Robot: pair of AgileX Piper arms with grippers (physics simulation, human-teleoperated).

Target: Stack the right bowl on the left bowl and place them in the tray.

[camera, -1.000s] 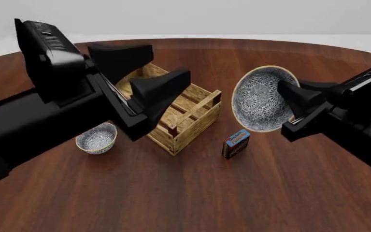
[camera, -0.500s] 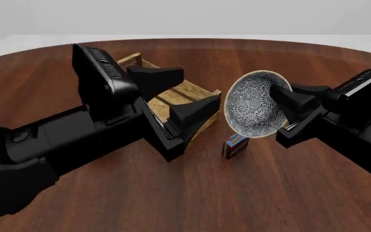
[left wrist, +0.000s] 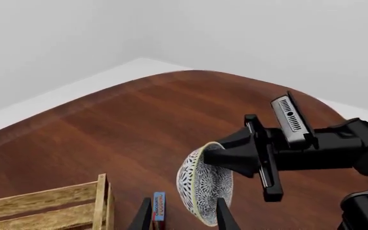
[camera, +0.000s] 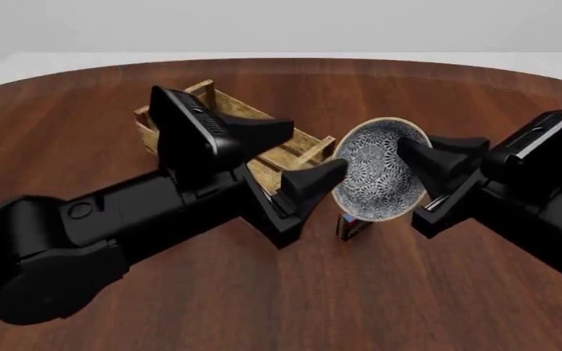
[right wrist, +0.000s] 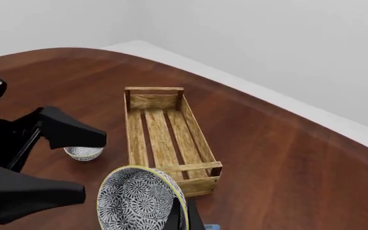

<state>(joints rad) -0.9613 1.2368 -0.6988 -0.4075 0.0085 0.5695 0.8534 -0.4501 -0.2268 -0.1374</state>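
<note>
A round dark-wood table (camera: 261, 307) sits among pale walls. The right gripper (camera: 427, 179) pinches the right bowl (camera: 379, 172), tilted, beside the tray (right wrist: 165, 132). The left gripper (camera: 296, 157) gapes, apparently empty, facing that bowl. The left bowl (right wrist: 83, 153) rests beyond the tray.

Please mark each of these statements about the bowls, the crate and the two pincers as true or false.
1. The right pincer holds a patterned blue-grey white bowl above the table. True.
2. The light-wood slatted crate contains a bowl. False: it is empty.
3. The left pincer grips the other patterned bowl. False: it is open, and that bowl sits on the table.
4. A small blue-and-red box stands on the table below the lifted bowl. True.
</note>
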